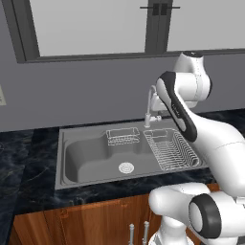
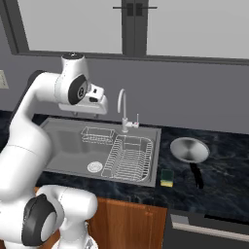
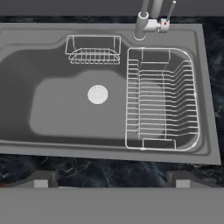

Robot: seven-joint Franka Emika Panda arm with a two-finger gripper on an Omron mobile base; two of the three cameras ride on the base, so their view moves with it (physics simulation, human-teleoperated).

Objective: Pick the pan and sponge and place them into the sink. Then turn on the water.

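The sink (image 3: 57, 105) lies straight below my gripper (image 3: 111, 180), whose two dark tips stand far apart with nothing between them, open. In the right base view my hand (image 2: 93, 103) hangs above the sink's (image 2: 73, 146) back left part. On the dark counter right of the sink rests the silver pan (image 2: 189, 150), its black handle (image 2: 197, 176) pointing toward the front. The small yellow and green sponge (image 2: 167, 177) lies between the sink's right rim and that handle. No water runs from the faucet (image 2: 122, 109).
A wire dish rack (image 3: 162, 98) occupies the basin's right half and a small wire basket (image 3: 92, 49) hangs at its back wall. The round drain (image 3: 97, 94) sits in the left half. The faucet (image 1: 150, 103) rises behind the rack. A window wall backs the counter.
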